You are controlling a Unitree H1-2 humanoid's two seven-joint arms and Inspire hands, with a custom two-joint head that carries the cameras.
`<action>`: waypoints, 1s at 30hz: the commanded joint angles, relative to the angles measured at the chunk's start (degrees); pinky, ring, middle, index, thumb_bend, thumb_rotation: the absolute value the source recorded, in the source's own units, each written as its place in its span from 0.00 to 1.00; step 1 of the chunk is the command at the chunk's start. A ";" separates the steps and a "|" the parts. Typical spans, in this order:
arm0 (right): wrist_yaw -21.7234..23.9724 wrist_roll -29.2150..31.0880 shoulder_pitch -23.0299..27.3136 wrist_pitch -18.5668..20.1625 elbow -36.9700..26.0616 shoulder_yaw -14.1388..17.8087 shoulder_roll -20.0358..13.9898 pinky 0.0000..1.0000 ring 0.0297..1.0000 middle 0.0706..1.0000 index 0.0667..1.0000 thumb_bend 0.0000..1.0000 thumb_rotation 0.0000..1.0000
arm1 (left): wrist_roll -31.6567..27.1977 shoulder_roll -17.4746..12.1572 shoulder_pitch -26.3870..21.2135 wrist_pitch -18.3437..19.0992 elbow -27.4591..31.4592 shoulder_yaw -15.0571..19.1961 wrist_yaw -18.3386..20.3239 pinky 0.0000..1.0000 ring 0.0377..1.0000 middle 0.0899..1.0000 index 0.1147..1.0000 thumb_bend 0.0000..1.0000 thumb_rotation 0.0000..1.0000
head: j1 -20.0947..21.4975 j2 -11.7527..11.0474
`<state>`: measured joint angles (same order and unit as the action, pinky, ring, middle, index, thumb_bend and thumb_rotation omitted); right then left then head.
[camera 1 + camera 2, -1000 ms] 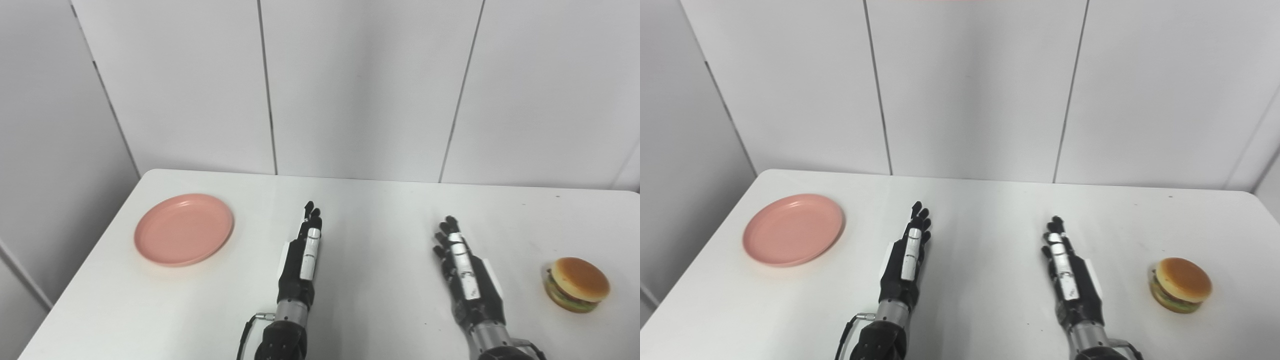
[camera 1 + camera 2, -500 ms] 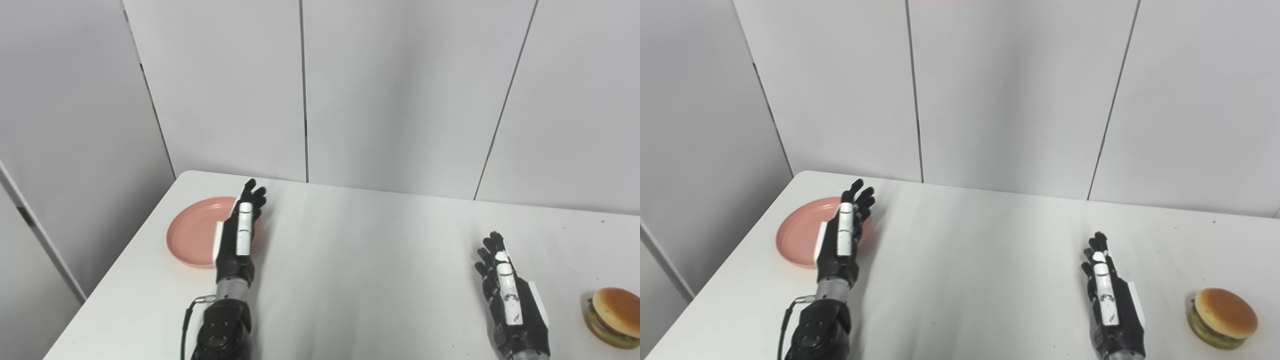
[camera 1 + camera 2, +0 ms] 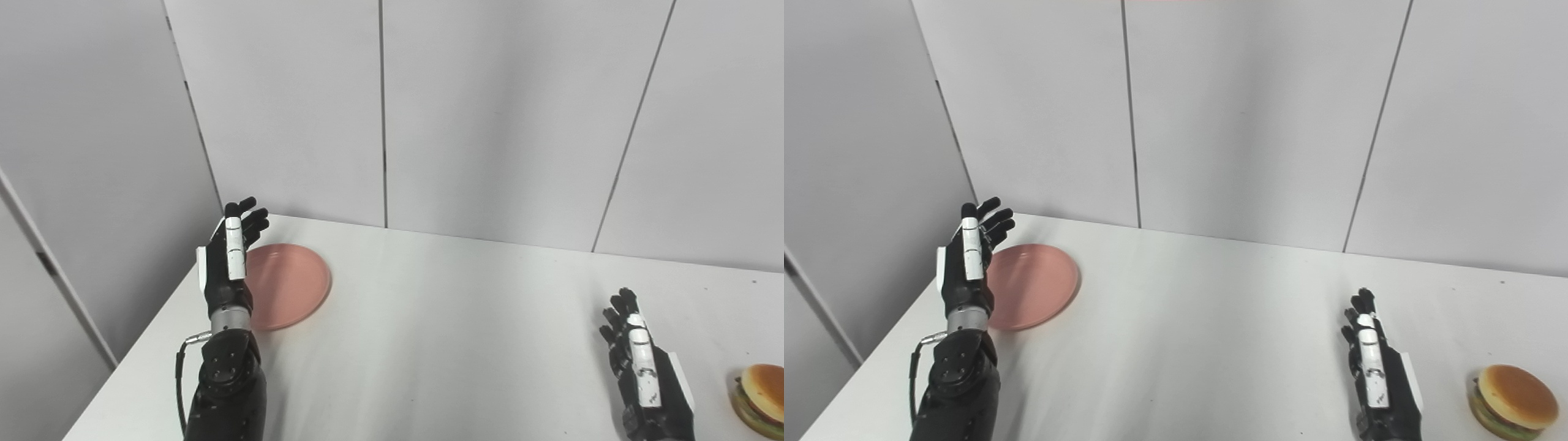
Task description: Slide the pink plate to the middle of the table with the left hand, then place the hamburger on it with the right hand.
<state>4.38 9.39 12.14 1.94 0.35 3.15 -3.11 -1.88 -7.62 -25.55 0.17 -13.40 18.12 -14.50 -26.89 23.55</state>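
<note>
Right eye view shows the hamburger (image 3: 1515,392) whole.

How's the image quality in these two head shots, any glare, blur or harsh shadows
Left eye view: even, soft light; the pink plate and left hand look sharp, and the table shows only a mild sheen. The hamburger is cut by the frame edge. Right eye view: same flat lighting, with only a faint shadow beside the right hand.

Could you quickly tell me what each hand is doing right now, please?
Left hand: open, holding nothing, at the pink plate's left edge.
Right hand: open, holding nothing.
</note>
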 commanded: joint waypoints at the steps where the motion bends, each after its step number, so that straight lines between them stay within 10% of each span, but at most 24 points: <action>1: 0.73 0.60 1.19 0.65 -2.59 -0.03 -0.56 1.00 1.00 1.00 1.00 0.40 0.97 | -0.07 -2.30 -2.71 -3.50 -0.59 0.78 -0.72 0.75 0.69 0.67 0.66 0.84 1.00 | -0.16 0.00; 30: 0.74 -1.45 0.86 -1.65 -2.91 -0.52 -1.52 1.00 1.00 1.00 1.00 0.41 0.99 | -5.97 -6.81 -4.58 -13.11 -19.63 4.12 -0.94 0.71 0.72 0.70 0.68 0.83 1.00 | -2.01 -0.05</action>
<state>4.85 7.85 11.52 3.21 -1.08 2.52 -4.67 -7.74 -13.23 -27.29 -10.21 -33.32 22.35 -15.16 -28.92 23.47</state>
